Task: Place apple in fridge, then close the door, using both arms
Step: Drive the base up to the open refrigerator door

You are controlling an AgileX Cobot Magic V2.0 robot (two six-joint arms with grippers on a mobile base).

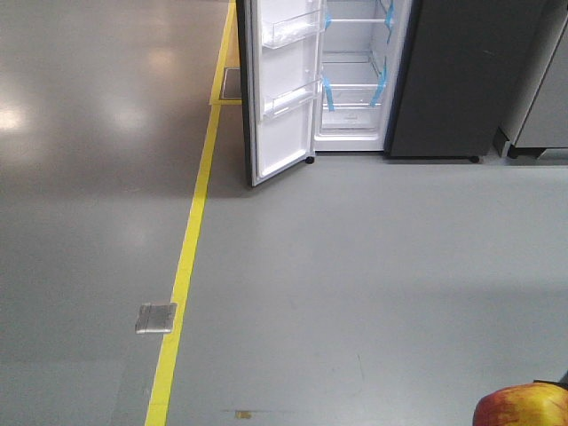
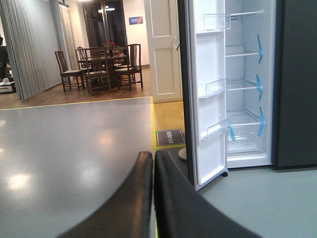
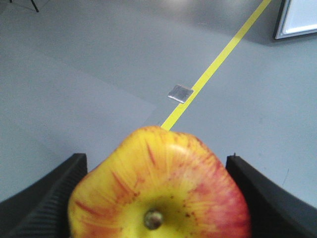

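My right gripper (image 3: 157, 198) is shut on the apple (image 3: 163, 183), a red and yellow fruit with its dimpled end facing the wrist camera; its black fingers (image 3: 44, 198) press both sides. The apple (image 1: 524, 406) also shows at the bottom right of the front view, above the floor. The fridge (image 1: 461, 80) stands far ahead at the top, its white inside with blue tape showing. Its door (image 1: 282, 89) stands open to the left, with clear bins. My left gripper (image 2: 153, 158) is shut and empty, pointing toward the door (image 2: 210, 94).
A yellow floor line (image 1: 186, 266) runs from the fridge toward me, with a small metal plate (image 1: 156, 318) beside it. A grey cabinet (image 1: 541, 98) stands right of the fridge. A dining table with chairs (image 2: 101, 67) is far back on the left.
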